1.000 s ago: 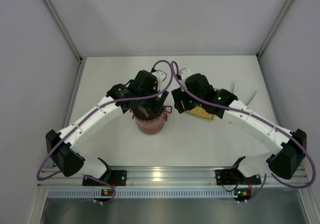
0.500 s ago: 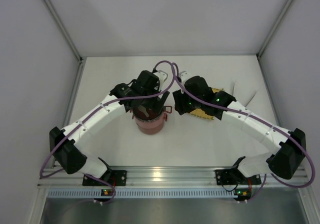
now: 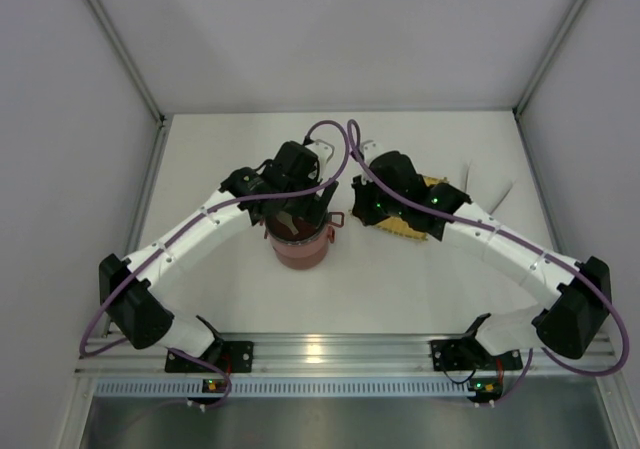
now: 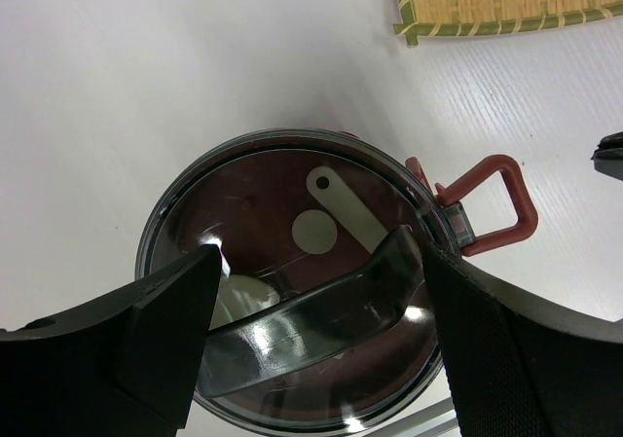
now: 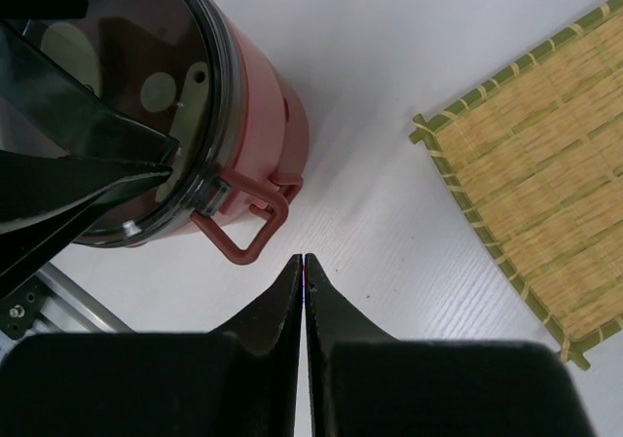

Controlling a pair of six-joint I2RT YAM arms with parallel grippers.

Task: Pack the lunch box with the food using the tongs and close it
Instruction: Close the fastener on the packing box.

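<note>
Left end effector [image 4: 319, 262] wide over lunch box [image 4: 243, 199], right end effector [image 5: 304, 260] shut, empty

the white table [image 3: 420, 279] carries the red lunch box [image 3: 300, 252], a woven yellow mat [image 5: 545, 164] lying near it.

White table [image 3: 400, 299] boxed by plain grey walls [image 3: 330, 29], aluminium rail [image 3: 330, 349] along near edge

Bright even light, soft shadows; glare on lid [image 4: 273, 194] (wrist views sharp).
</note>
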